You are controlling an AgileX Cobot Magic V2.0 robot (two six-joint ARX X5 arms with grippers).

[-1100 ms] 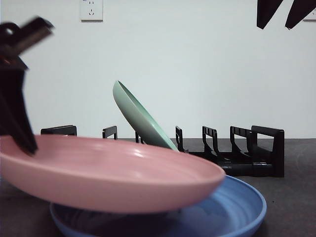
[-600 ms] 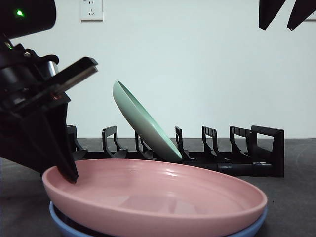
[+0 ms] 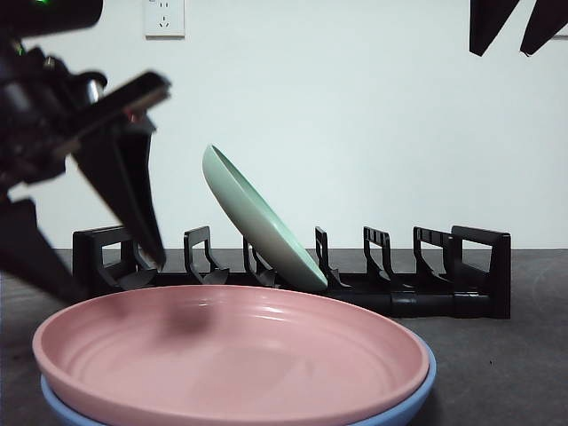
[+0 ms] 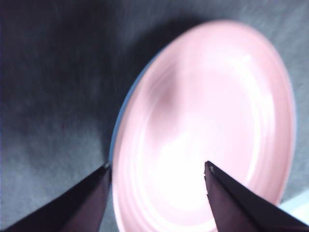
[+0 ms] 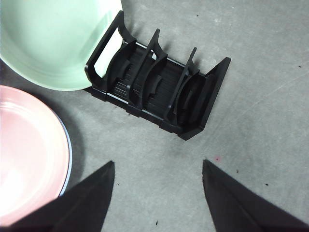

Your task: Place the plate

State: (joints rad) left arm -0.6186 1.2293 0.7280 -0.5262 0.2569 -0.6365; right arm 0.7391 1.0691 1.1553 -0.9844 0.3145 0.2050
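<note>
Pink plate (image 3: 235,355) on blue plate (image 3: 417,390) | left gripper (image 4: 157,169) released | grey table (image 5: 251,145) | white wall (image 3: 373,115), socket (image 3: 164,16)

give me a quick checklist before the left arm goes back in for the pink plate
1. pink plate lies flat on the blue plate: ok.
2. left gripper is open and off the pink plate's rim: ok, jaws stand apart above it.
3. Free slots in the black rack: ok, several stand empty beside the green plate.
4. Green plate sits steady in the rack: cannot tell, it leans at a slant.
5. right gripper is clear of the work: ok, it is open and high above the rack.
6. Left wrist view is sharp enough to aim by: not ok, it is blurred.
</note>
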